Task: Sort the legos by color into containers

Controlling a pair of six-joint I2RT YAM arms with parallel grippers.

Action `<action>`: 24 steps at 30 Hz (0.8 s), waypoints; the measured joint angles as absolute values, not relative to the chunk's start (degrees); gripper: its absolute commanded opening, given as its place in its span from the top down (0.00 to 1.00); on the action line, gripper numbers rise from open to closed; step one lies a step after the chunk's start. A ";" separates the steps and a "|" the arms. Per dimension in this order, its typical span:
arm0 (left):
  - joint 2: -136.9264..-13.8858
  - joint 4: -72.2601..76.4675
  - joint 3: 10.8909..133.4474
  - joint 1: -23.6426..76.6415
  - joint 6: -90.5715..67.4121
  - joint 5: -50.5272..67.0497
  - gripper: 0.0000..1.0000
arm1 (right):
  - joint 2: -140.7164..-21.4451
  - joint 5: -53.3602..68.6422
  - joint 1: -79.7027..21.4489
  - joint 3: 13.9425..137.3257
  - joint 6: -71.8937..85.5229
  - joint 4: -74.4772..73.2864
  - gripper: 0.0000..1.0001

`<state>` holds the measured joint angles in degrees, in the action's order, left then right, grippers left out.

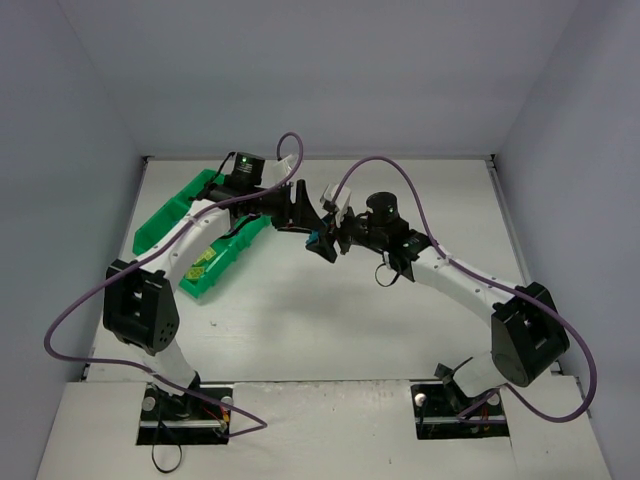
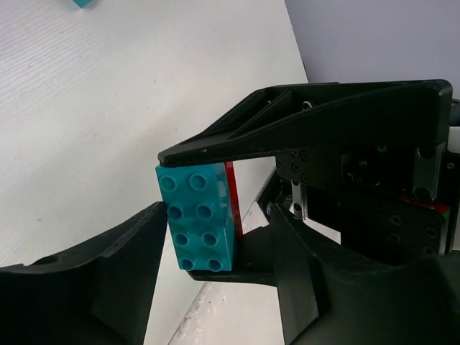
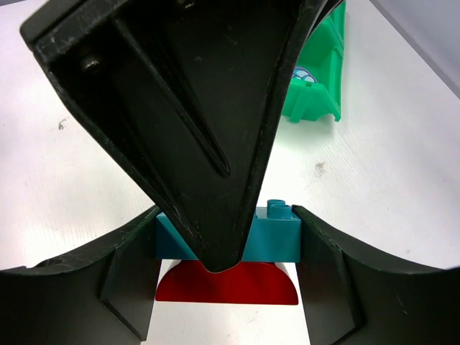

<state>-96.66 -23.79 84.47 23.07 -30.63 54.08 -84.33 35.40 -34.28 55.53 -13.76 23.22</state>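
A cyan-blue lego (image 2: 198, 215) with a red half-round lego (image 3: 226, 284) stuck to it hangs above the table centre (image 1: 318, 240). My right gripper (image 3: 226, 215) is shut on the cyan lego's two ends (image 3: 277, 233). Its fingers (image 2: 302, 129) show above and below the lego in the left wrist view. My left gripper (image 2: 219, 215) straddles the pair from the side. One of its fingers (image 3: 201, 108) lies against the cyan face, and a gap shows between the other finger and the red lego (image 2: 231, 187). The green tray (image 1: 165, 225) lies at the back left, under the left arm.
The tray's end (image 3: 316, 86) shows behind the grippers with a blue-and-white round piece inside. Yellow-green legos (image 1: 197, 268) lie in its near compartment. Another cyan piece (image 2: 83, 2) lies on the table. Grey walls close in the table on three sides.
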 measured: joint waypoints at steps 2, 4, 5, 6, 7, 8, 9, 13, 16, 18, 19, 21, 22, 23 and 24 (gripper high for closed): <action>-96.75 -23.90 84.49 23.18 -30.46 54.00 0.48 | -84.34 35.38 -34.28 55.53 -13.76 23.05 0.90; -96.88 -24.05 84.47 23.24 -30.35 54.00 0.48 | -84.34 35.38 -34.28 55.53 -13.78 22.83 0.90; -96.97 -24.16 84.47 23.31 -30.26 54.02 0.48 | -84.34 35.38 -34.28 55.53 -13.78 22.70 0.90; -97.03 -24.23 84.47 23.35 -30.17 54.00 0.49 | -84.34 35.35 -34.28 55.53 -13.78 22.55 0.90; -97.08 -24.27 84.47 23.42 -30.09 54.00 0.50 | -84.34 35.35 -34.28 55.53 -13.78 22.44 0.90; -97.10 -24.34 84.47 23.49 -30.00 53.93 0.51 | -84.34 35.35 -34.28 55.53 -13.78 22.33 0.90; -97.17 -24.40 84.47 23.51 -29.87 53.84 0.52 | -84.34 35.35 -34.28 55.53 -13.78 22.24 0.90; -97.65 -24.62 84.47 23.51 -28.95 53.47 0.65 | -84.34 35.31 -34.28 55.57 -13.76 21.91 0.89; -97.95 -24.67 84.47 23.46 -28.51 52.60 0.81 | -84.34 35.22 -34.26 55.61 -13.72 21.82 0.89; -98.06 -24.71 84.47 23.46 -28.45 52.45 0.89 | -84.34 34.89 -34.28 55.64 -13.74 21.71 0.89; -98.06 -24.69 84.47 23.44 -28.56 52.49 0.92 | -84.34 34.87 -34.28 55.66 -13.72 21.69 0.89; -98.06 -24.60 84.47 23.46 -28.58 52.49 0.95 | -84.34 34.85 -34.28 55.72 -13.74 21.61 0.88; -98.06 -24.53 84.49 23.46 -28.58 52.49 0.96 | -84.34 34.81 -34.28 55.75 -13.74 21.61 0.87; -98.06 -24.45 84.47 23.46 -28.58 52.49 0.97 | -84.34 34.74 -34.28 55.77 -13.74 21.61 0.84; -98.06 -24.38 84.47 23.46 -28.58 52.47 0.97 | -84.34 34.72 -34.28 55.77 -13.76 21.58 0.80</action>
<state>-98.06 -24.38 84.47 23.46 -28.58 52.47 -84.33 34.72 -34.28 55.77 -13.76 21.58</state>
